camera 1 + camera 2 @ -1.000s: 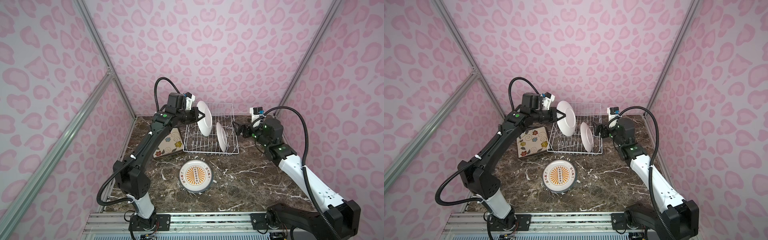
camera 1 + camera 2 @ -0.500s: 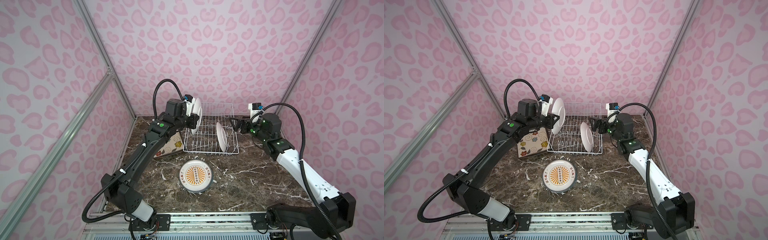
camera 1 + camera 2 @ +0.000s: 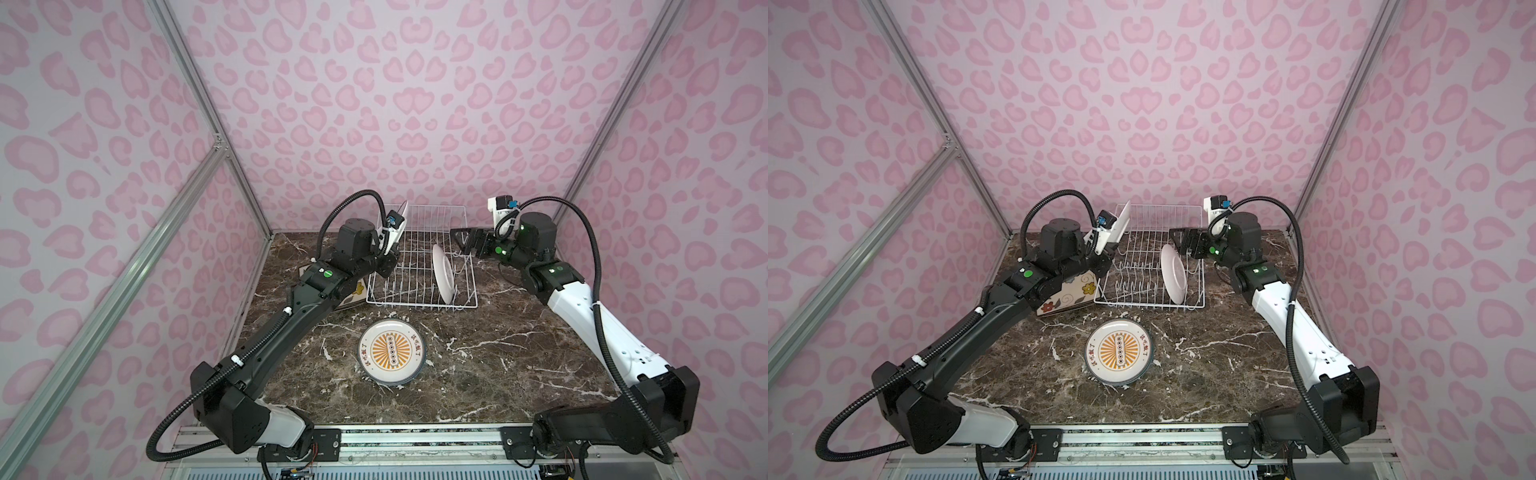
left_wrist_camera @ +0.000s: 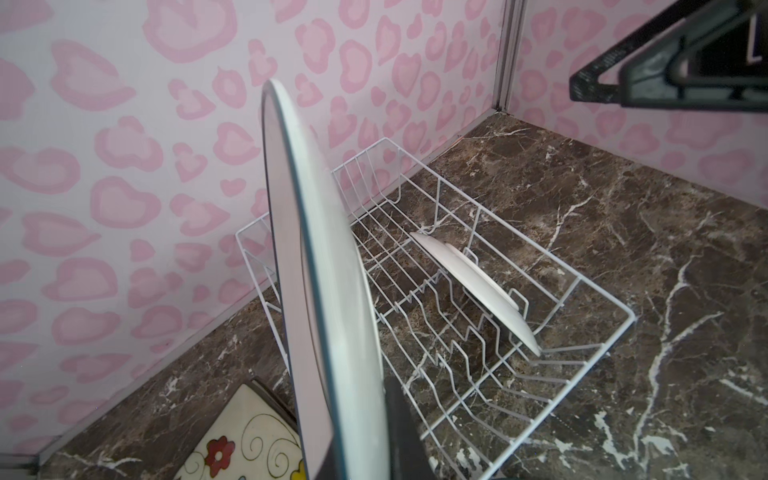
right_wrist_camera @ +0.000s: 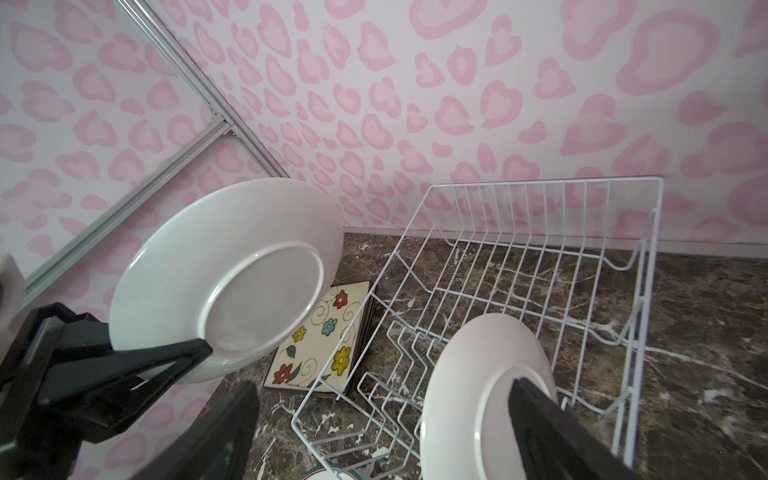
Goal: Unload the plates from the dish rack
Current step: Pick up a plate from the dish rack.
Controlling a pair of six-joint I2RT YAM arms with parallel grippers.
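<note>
Mostly unloaded. Square flowered plates [image 3: 1065,293] are stacked centre-left on the marble table [image 3: 519,353], and glossy printed round plates [image 3: 392,351] lower centre. The left gripper [image 5: 195,353] is clenched on a smooth white plate [image 5: 232,274] (held up at the rack's upper-left corner). The wire rack [image 3: 419,300] at centre holds one last white plate [image 3: 442,272]. The right gripper [image 3: 467,243] is spread open near it, gripping nothing.

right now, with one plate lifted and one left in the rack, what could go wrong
The left gripper pinches the lifted round plate only at its rim, so it could swing or slip onto the square plates nearby. The open right gripper is close to the last plate in the dish rack; a misjudged approach could knock it over.
</note>
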